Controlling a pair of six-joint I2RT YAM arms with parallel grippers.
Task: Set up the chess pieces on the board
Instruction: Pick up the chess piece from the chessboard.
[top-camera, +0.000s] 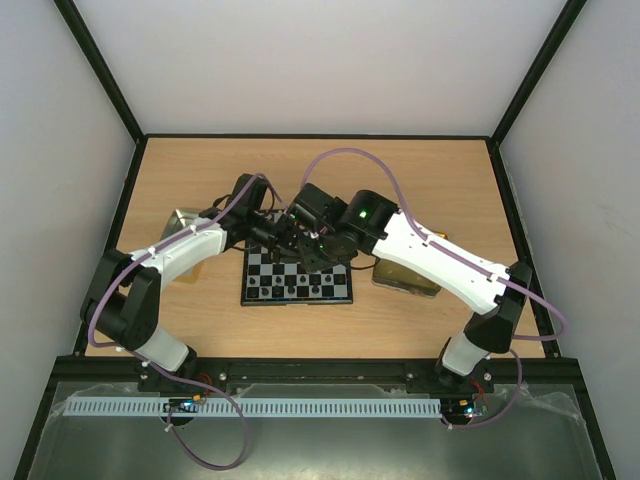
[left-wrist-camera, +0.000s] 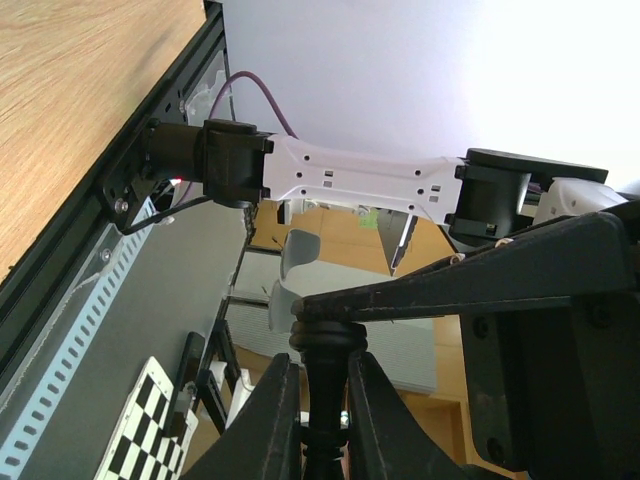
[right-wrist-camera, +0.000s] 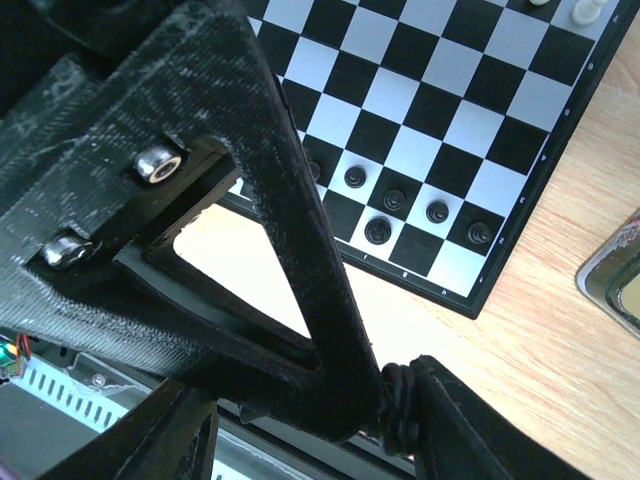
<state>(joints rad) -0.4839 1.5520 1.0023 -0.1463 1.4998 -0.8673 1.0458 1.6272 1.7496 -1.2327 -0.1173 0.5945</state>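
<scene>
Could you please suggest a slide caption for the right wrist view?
Black pieces stand spread along one end of the board; white pieces stand at the other end.

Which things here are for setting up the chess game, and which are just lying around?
For the job: board, black pieces, white pieces, left gripper pinching what looks like a black piece.
Just lying about: gold tray, silver tray.
</scene>
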